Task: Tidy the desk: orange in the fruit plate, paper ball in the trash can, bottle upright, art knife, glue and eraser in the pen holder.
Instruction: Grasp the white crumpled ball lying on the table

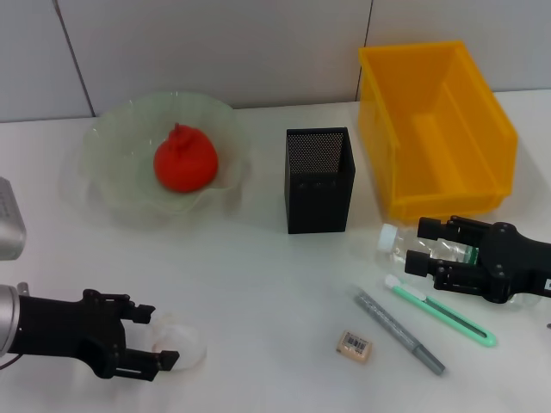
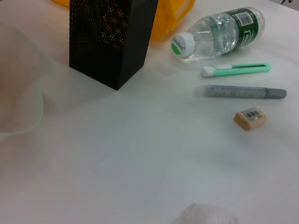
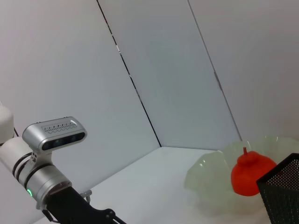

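Observation:
The orange (image 1: pixel 184 163) lies in the pale-green fruit plate (image 1: pixel 112 129) at the back left. My left gripper (image 1: pixel 162 335) is open at the front left, its fingers on either side of the white paper ball (image 1: pixel 182 337). On the right, my right gripper (image 1: pixel 417 246) is open and hovers over the bottle (image 1: pixel 396 241), which lies on its side with its cap toward the black mesh pen holder (image 1: pixel 318 181). The left wrist view shows the bottle (image 2: pixel 224 32) with no fingers touching it. The green art knife (image 1: pixel 441 311), grey glue (image 1: pixel 400 331) and eraser (image 1: pixel 355 346) lie at the front right.
The yellow trash can (image 1: pixel 435 129) stands at the back right, just behind the bottle and next to the pen holder. A grey wall runs along the table's far edge. White tabletop spreads between the plate, the pen holder and the front edge.

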